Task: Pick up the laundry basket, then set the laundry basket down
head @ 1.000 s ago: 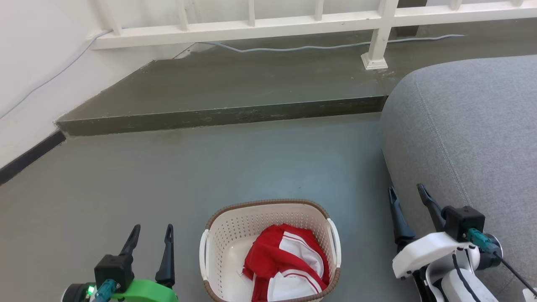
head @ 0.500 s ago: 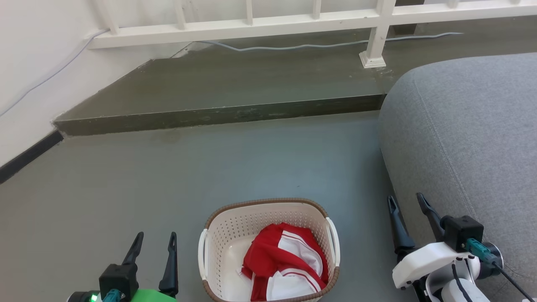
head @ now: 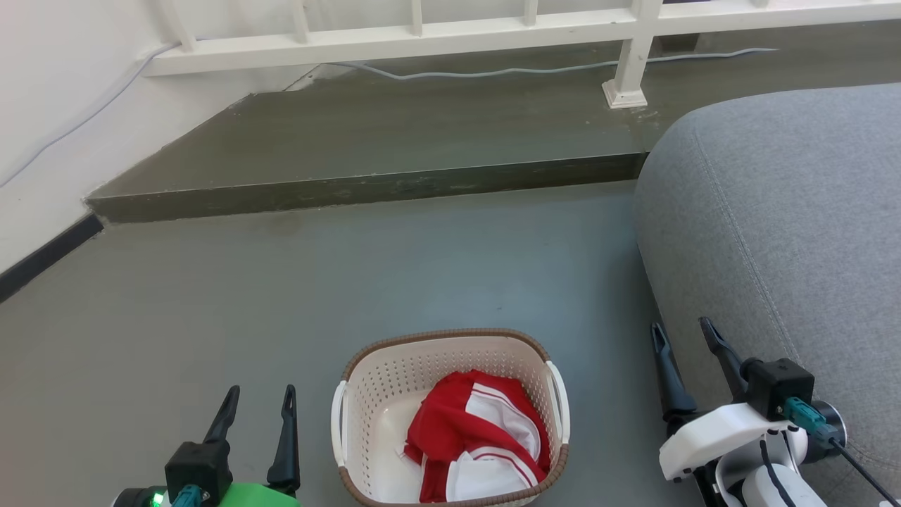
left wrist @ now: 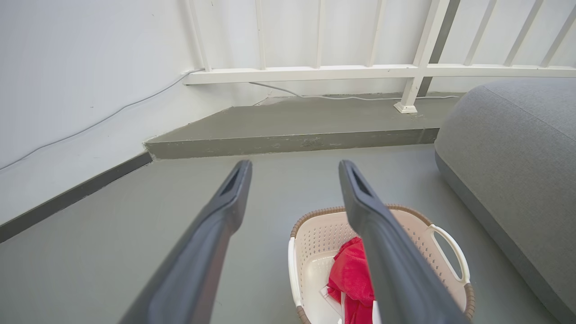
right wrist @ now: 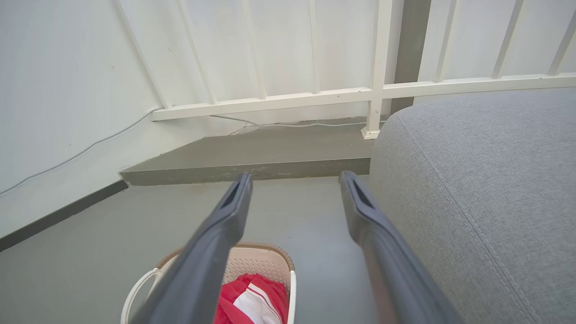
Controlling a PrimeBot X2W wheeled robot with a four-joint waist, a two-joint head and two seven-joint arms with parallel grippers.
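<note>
Left tool (head: 260, 389) and right tool (head: 681, 326), both spread and empty, flank the laundry basket (head: 443, 335); gripping its handles unevenly could tilt it, spilling the clothes (head: 450, 429).

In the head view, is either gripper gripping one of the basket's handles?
No, the left gripper and right gripper are open, flanking the laundry basket without touching it.

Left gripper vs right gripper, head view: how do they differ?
The left gripper has a green wrist housing, the right gripper a white one. The left gripper sits over floor left of the laundry basket; the right gripper sits right of it, beside the grey sofa. Shared: both open, empty, clear of the basket.
</note>
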